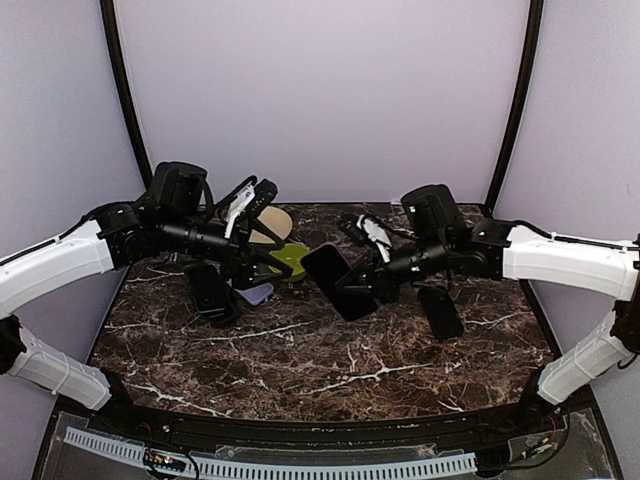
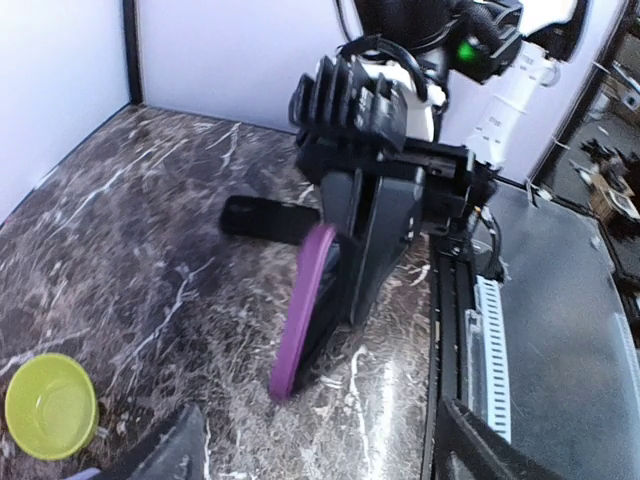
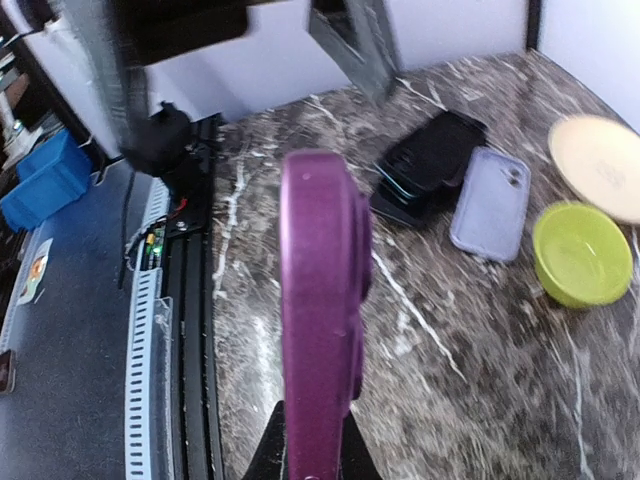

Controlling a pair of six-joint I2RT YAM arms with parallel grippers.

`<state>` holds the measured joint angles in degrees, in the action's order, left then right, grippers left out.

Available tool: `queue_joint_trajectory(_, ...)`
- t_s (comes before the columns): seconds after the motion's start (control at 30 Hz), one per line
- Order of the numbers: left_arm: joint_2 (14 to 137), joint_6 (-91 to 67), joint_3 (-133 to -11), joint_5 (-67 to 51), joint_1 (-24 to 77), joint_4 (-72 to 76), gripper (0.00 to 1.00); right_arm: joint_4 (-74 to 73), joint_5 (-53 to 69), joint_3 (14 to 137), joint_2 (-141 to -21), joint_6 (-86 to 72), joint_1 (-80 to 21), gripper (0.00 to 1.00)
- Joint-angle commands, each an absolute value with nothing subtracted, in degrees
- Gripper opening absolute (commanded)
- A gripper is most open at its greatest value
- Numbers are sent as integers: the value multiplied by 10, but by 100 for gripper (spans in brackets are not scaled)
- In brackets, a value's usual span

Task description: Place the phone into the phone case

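Top external: right gripper [image 1: 365, 275] clamps the phone [image 1: 335, 282], tilted.
Left gripper [image 1: 250, 200] gapes wide; the phone case [image 1: 258, 293] lies flat beside 1 green bowl [image 1: 288, 260], apart from the phone.

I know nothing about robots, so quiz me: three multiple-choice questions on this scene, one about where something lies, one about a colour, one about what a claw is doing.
1. Where is the phone case? A inside the bowl; B flat on the table beside the bowl; C atop the stacked phones.
2. What colour is the bowl? A red; B yellow-green; C blue.
3. What is the right gripper doing? A open, empty; B gripping the bowl; C gripping the phone.
Answers: 1 B, it lies on the marble between bowl and stack; 2 B, plainly yellow-green; 3 C, its fingers clamp the phone.
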<state>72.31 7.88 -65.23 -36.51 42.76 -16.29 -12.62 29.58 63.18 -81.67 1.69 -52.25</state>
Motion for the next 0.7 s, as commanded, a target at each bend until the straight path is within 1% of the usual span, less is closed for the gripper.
queue_joint_trajectory(0.0, 753, 34, -666, -194, 426, -177, 90, -252, 190, 620, -763, -87, -400, 0)
queue_joint_trajectory(0.07, 781, 21, -673, -166, 427, -197, 92, -346, 117, 619, -756, -113, -339, 0)
queue_joint_trajectory(0.1, 799, 10, -674, -151, 426, -201, 92, -384, 75, 619, -757, -120, -320, 0)
queue_joint_trajectory(0.17, 823, -6, -673, -137, 427, -199, 92, -429, 36, 614, -765, -128, -294, 0)
queue_joint_trajectory(0.4, 884, -54, -686, -137, 427, -192, 92, -442, 35, 602, -819, -127, -231, 0)
queue_joint_trajectory(0.67, 920, -69, -699, -144, 428, -194, 92, -422, 82, 571, -875, -110, -192, 0)
